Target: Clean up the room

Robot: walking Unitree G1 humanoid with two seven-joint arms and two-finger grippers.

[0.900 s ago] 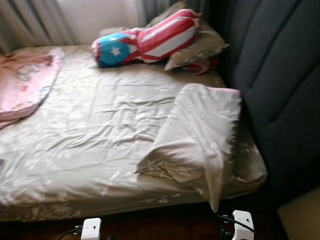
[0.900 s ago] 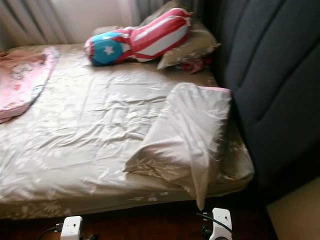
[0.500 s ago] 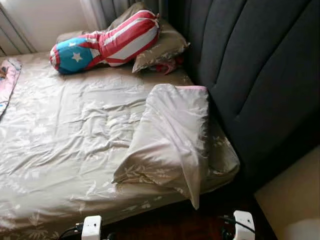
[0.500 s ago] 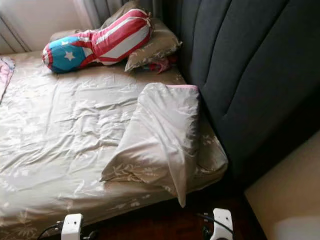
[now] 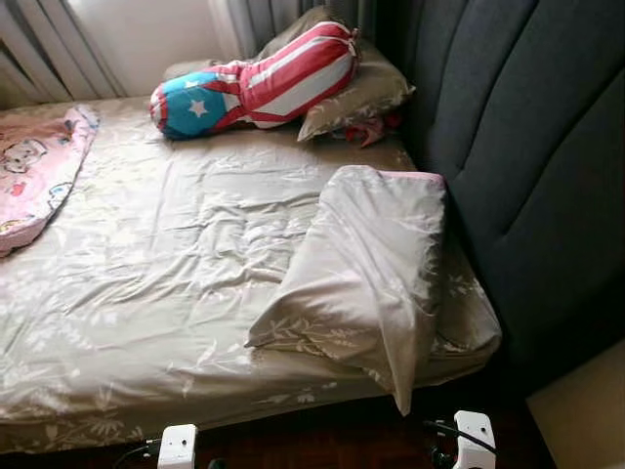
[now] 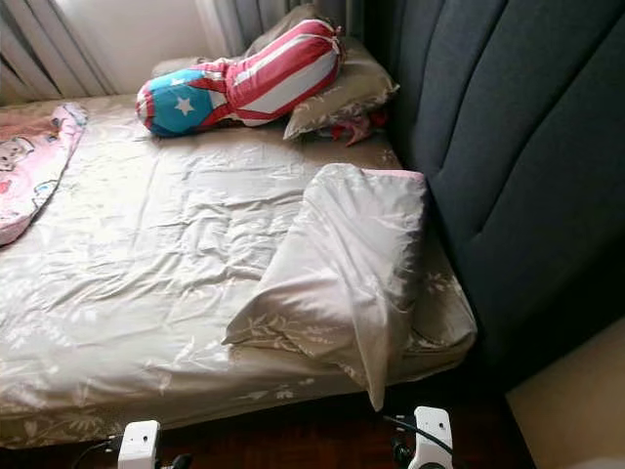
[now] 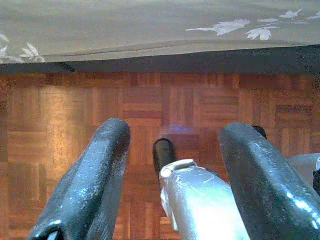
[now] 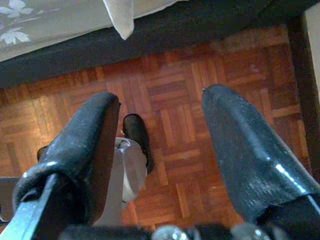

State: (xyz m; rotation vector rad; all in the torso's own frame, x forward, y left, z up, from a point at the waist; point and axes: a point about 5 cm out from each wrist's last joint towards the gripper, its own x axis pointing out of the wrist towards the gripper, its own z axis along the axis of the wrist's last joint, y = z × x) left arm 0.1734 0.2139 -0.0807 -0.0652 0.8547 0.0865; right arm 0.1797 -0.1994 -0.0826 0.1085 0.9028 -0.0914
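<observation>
A: What is on the bed (image 5: 146, 293)?

B: A beige sheet with a pale leaf print covers it, and the sheet is wrinkled. Near the dark padded headboard (image 5: 527, 147) lies a pillow (image 5: 366, 264) in the same beige fabric. It is crooked, and one corner of its case hangs over the edge of the bed.

A: And at the far end?

B: A long cushion with red and white stripes and a blue end with a white star (image 5: 259, 83) rests on a second beige pillow (image 5: 366, 93). Just beside that pillow, against the headboard, is a small red cloth (image 5: 369, 127). A pink blanket (image 5: 34, 176) lies on the far left side of the bed. Behind it hang grey curtains (image 5: 49, 49).

A: Where are the arms?

B: Both hang low over the wooden parquet floor (image 7: 75, 100), beside the edge of the bed. The left end effector (image 7: 172, 165) has its two black fingers spread apart and holds nothing. The right end effector (image 8: 160, 145) is also spread and empty.
</observation>
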